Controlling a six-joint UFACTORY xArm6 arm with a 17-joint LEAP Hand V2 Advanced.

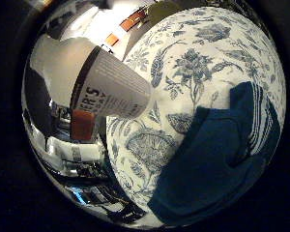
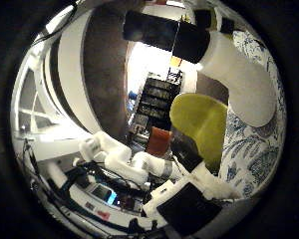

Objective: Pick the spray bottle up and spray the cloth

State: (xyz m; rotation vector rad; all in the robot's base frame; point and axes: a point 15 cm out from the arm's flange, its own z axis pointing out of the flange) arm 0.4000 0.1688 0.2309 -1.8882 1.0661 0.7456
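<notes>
The spray bottle [image 1: 106, 82], white with a labelled body and a brown band, fills much of the little finger side view, close against the palm and tilted over the table. In the thumb side view it is out of sight. My right hand [image 2: 239, 74] is curled round it: one white and black finger arcs past the bottle, and another finger [image 2: 182, 209] with a black pad bends in from the opposite edge. The cloth [image 1: 212, 159], dark blue with white stripes at one end, lies crumpled on the floral tablecloth [image 1: 193, 63] beyond the bottle.
The table is covered by the white and blue floral tablecloth. Past its edge stand a yellow-green chair [image 2: 202, 119] and an orange chair [image 2: 158, 141]. A second white robot arm [image 2: 124, 159] and dark shelving [image 2: 157, 99] are farther back.
</notes>
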